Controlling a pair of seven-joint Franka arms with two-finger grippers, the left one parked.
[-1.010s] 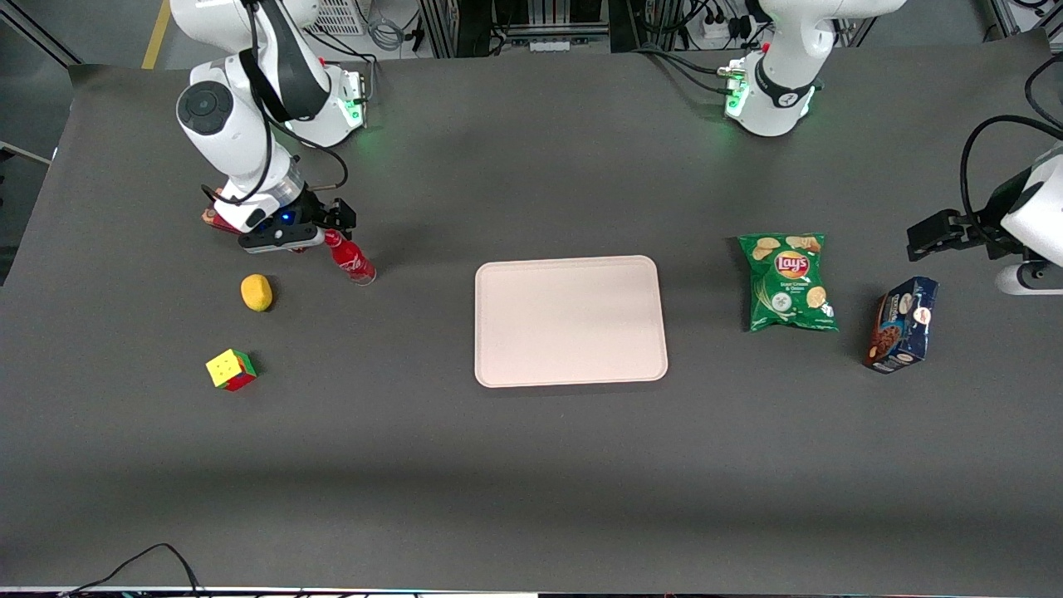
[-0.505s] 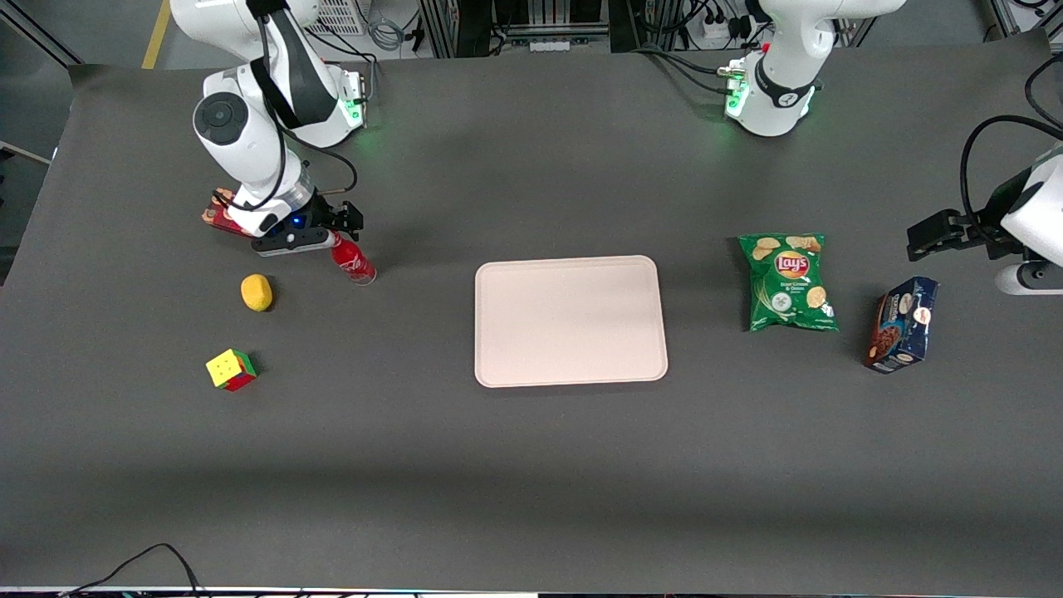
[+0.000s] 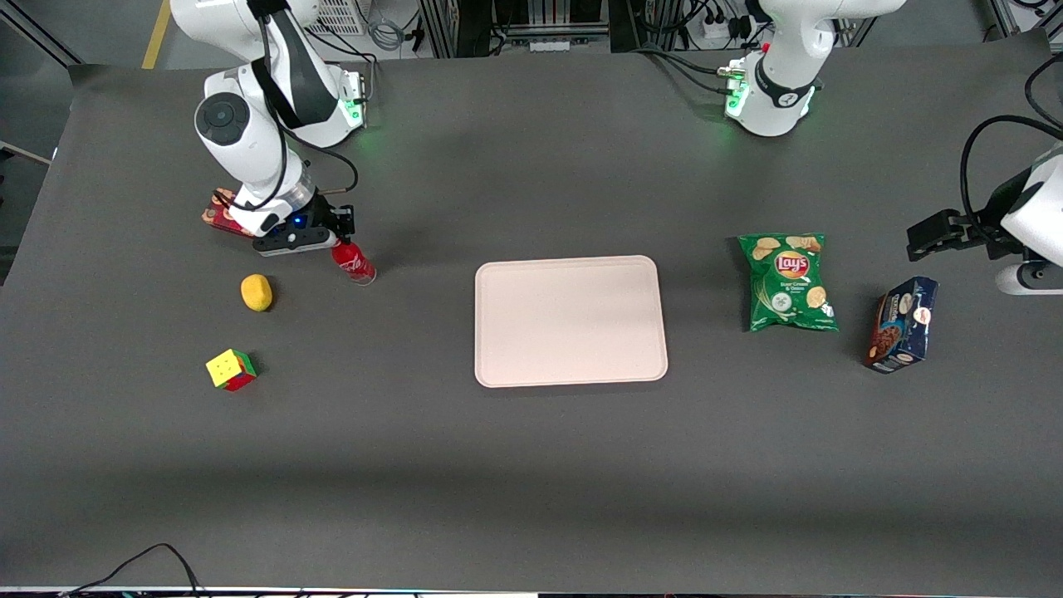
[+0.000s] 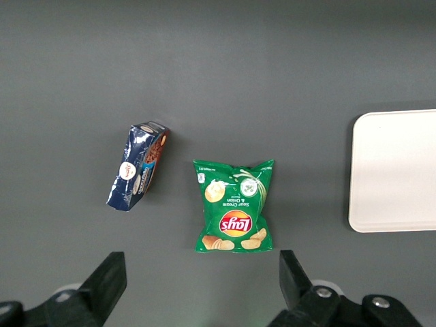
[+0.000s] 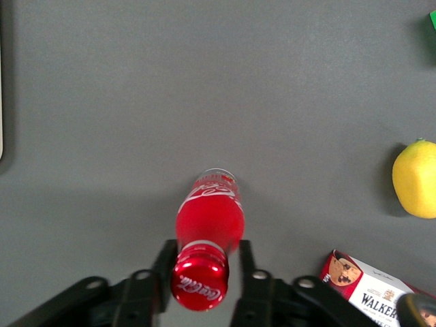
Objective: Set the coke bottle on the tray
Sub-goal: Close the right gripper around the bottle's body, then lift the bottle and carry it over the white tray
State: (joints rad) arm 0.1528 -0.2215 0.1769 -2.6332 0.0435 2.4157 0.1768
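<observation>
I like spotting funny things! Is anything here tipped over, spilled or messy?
Nothing is spilled or broken. The coke bottle stands upright on the table, cap on, with the gripper down around its neck, jaws either side of the cap. The tray lies flat. The blue cookie box just sits a bit crooked.

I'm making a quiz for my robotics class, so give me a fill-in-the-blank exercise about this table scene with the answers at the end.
1. The gripper has its fingers on either side of the neck of the ____ bottle.
2. The tray has ____ objects on it.
3. The green chip bag lies between the tray and the dark blue ____.
4. The lemon is ____ the front camera than the colored cube.

Answers: coke; no; box; farther from
</observation>
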